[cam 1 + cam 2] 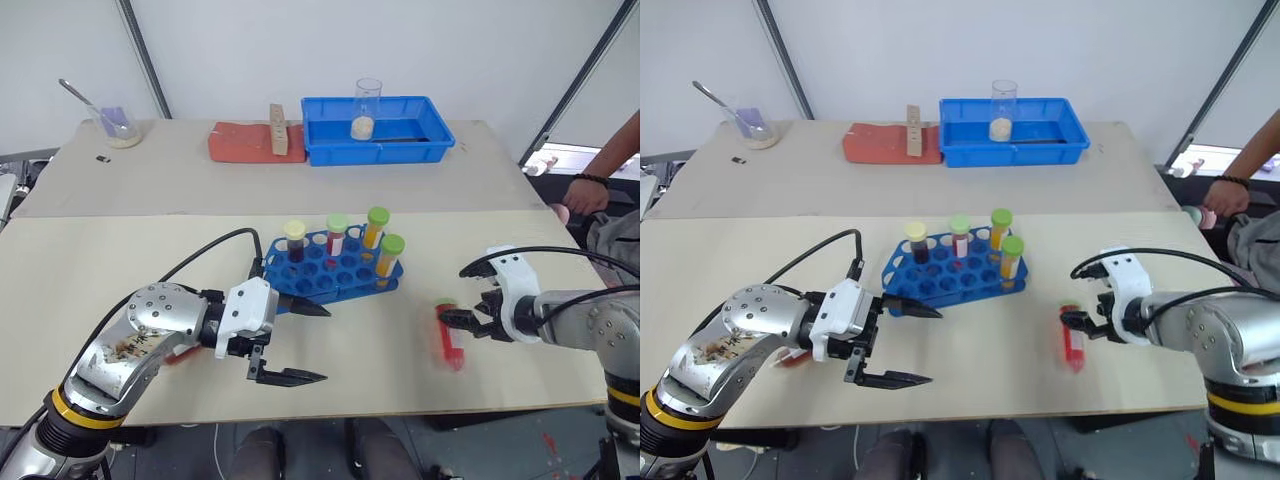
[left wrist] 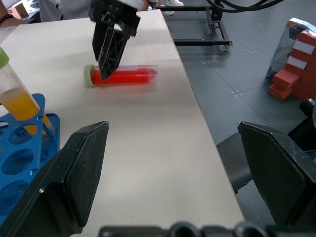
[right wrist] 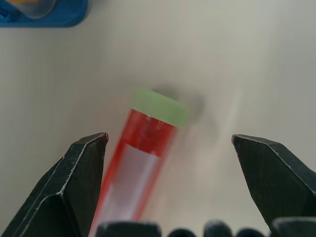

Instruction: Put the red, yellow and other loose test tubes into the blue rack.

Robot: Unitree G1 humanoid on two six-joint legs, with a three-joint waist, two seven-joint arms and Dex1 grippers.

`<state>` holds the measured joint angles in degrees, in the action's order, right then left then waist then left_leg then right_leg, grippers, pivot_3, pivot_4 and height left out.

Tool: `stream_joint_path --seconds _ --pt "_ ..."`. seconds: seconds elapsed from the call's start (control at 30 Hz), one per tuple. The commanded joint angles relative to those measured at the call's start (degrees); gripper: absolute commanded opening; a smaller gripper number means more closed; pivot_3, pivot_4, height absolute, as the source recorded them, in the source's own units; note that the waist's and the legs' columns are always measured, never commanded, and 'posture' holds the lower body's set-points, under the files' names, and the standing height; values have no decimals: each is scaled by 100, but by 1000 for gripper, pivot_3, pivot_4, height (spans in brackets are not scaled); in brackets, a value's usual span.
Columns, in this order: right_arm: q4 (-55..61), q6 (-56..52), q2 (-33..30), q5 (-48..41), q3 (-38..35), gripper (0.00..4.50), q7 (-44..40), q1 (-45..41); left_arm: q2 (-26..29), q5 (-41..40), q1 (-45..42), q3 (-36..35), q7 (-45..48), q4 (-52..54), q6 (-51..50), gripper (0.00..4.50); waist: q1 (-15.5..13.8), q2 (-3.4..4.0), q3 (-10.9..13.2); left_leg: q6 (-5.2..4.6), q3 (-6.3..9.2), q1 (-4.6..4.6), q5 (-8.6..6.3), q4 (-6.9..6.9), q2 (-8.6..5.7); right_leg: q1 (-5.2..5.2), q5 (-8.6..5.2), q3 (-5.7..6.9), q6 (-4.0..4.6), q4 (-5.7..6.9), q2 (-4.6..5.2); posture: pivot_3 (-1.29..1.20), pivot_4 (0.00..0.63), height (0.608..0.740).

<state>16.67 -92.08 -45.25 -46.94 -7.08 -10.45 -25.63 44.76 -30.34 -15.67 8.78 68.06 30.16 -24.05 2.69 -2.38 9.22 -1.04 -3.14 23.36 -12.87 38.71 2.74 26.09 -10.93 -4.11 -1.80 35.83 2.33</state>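
Note:
The blue rack (image 1: 330,272) stands mid-table with several capped tubes upright in it, among them a dark red one (image 1: 294,241) and an orange-yellow one (image 1: 375,228). A red test tube (image 1: 451,342) with a green cap lies loose on the table to the right of the rack. My right gripper (image 1: 458,325) hovers open just over its capped end, the tube (image 3: 140,153) lying between the spread fingers without touching them. My left gripper (image 1: 322,345) is open and empty in front of the rack. A small red thing (image 1: 180,353) lies half hidden under my left forearm.
At the back stand a blue bin (image 1: 425,150) holding a glass beaker (image 1: 366,108), a red-orange block (image 1: 240,143) with a wooden piece (image 1: 278,130), and a beaker with a spoon (image 1: 118,126). A person's arm (image 1: 605,165) reaches in at the right. The red tube lies near the table's front edge.

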Motion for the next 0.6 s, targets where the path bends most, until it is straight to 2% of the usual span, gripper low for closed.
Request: stream_joint_path --seconds 0.03,0.1,0.13,0.27,0.4,0.6 --pt "-428 -42 -94 -394 299 4465 254 -325 6 -16 -39 -44 -42 105 15 4500 -8 0 0 0 1 2 0 0 0 0 0 0 0 0 0 0 150 740" --pt "-666 -42 -153 -539 473 4465 357 -476 11 -14 -14 -41 -51 127 17 4500 -14 0 0 0 1 4 0 0 0 -1 1 1 -2 -3 0 0 150 740" --pt "-798 -42 -201 -659 543 4225 421 -536 14 -10 -3 -37 -57 136 19 4500 -14 -1 0 0 1 5 0 1 0 -1 2 0 -4 -5 1 0 150 740" --pt "-1137 -42 -511 -1514 771 2993 747 -612 17 -2 22 -29 -78 160 28 4500 -29 -1 0 0 1 6 0 2 -1 -3 4 -1 -6 -8 1 0 150 740" --pt "-978 -42 -884 -2343 937 1649 1090 -521 -6 14 56 -4 -112 174 47 4500 -26 -2 0 0 5 5 0 -2 1 -3 2 1 -5 -7 0 0 150 740" --pt "-927 -42 -897 -2584 895 1649 1511 -570 -52 55 93 38 -133 140 102 4500 -20 -2 1 -1 3 5 0 0 0 -3 3 -1 -6 -7 0 0 150 740"
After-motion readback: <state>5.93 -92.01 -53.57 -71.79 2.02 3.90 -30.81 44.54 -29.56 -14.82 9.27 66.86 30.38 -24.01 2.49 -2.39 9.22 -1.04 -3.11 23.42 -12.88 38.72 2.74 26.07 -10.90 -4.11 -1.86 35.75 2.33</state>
